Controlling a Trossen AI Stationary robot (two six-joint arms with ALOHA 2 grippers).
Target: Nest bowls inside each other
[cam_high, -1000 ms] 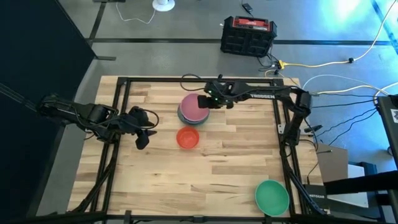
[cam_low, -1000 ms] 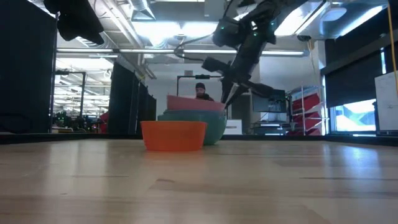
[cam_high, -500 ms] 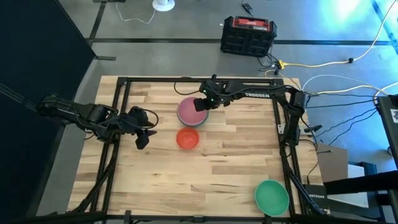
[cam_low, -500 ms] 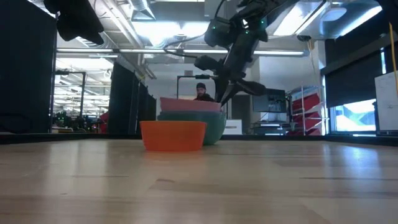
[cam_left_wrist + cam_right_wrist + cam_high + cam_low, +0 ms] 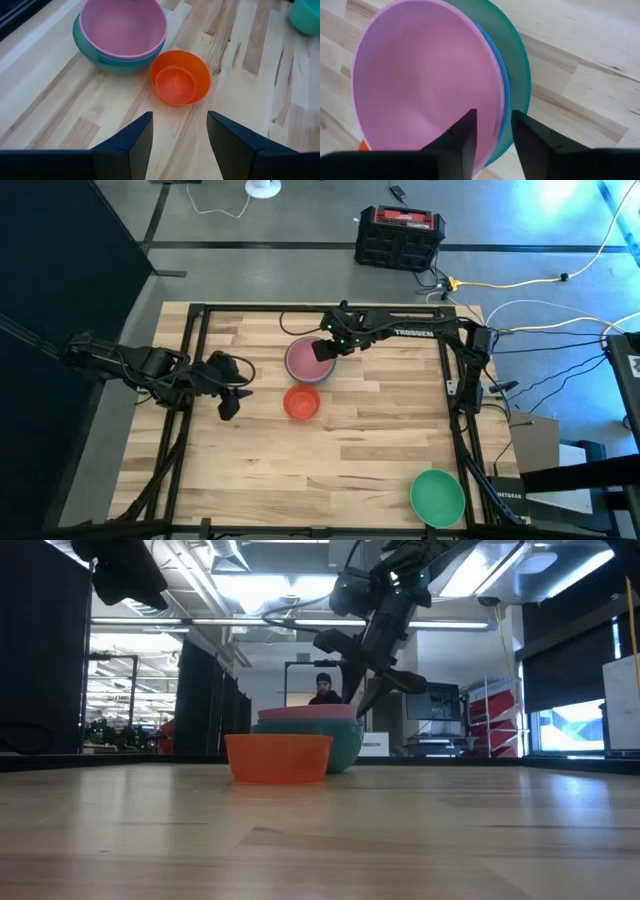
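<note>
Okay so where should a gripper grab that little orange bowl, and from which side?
Probably by its rim, from straight above: the orange bowl stands upright and open, so one finger can go inside the thin wall and one outside. Take the side away from the nested stack, which sits close by. The left gripper is nearest.

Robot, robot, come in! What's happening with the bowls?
Right gripper open above pink bowl, nested in stack. Left gripper open, waiting beside orange bowl. Green bowl far off. Nothing blocking.

An industrial lab — exposed ceiling ducts (image 5: 230,560), shelving racks (image 5: 490,720), floor cables (image 5: 520,280) around the table.
</note>
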